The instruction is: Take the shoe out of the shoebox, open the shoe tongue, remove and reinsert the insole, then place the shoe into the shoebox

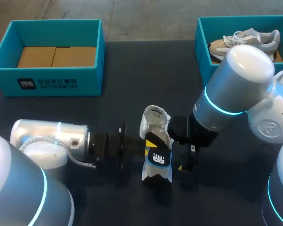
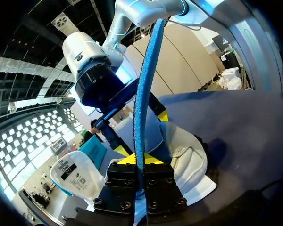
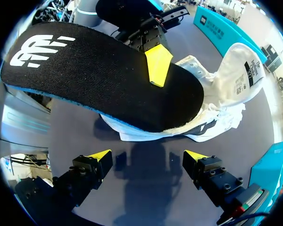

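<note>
The dark table [image 1: 132, 66] carries two teal shoeboxes along its far edge: the left shoebox [image 1: 47, 80] at one corner and the right shoebox [image 1: 201, 44] at the other, with a grey shoe [image 1: 247, 40] lying inside it. The left arm [image 1: 52, 139] and right arm [image 1: 236, 84] come in from the near corners and meet at the middle, well apart from both boxes and from the far edge. There the white shoe [image 1: 153, 120] lies on the table between the two grippers. The black insole [image 3: 99, 70] slants up over its opening, though whether its toe end sits inside the shoe is hard to make out. The left gripper [image 2: 141, 172] pinches the insole from both sides, fingers pressed onto its faces. The right gripper [image 3: 147, 157] sits low, just beside the shoe, its fingers spread wide over the table and touching neither shoe nor insole.
</note>
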